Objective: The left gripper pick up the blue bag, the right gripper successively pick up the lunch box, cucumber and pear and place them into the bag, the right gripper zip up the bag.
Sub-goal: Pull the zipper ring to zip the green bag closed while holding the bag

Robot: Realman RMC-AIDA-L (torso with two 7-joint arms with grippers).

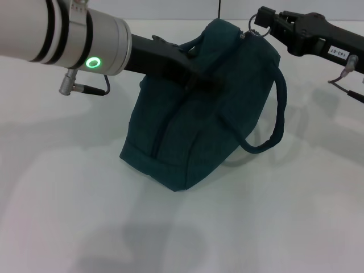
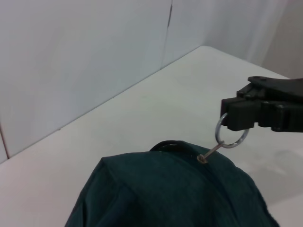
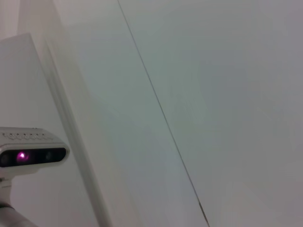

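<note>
Right gripper (image 1: 263, 20) on bag's (image 1: 193, 131) zipper ring (image 2: 232, 135), seemingly pinched.

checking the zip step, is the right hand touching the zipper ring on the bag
Touching. In the left wrist view the right hand is shut on the zipper ring, whose top disappears between its tips above the bag. The head view agrees.

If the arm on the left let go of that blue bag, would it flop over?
Probably it would sag: the blue bag is soft cloth, creased where the left gripper pinches it. Its strap droops limply. The right gripper holds the zipper ring, which might steady it.
</note>
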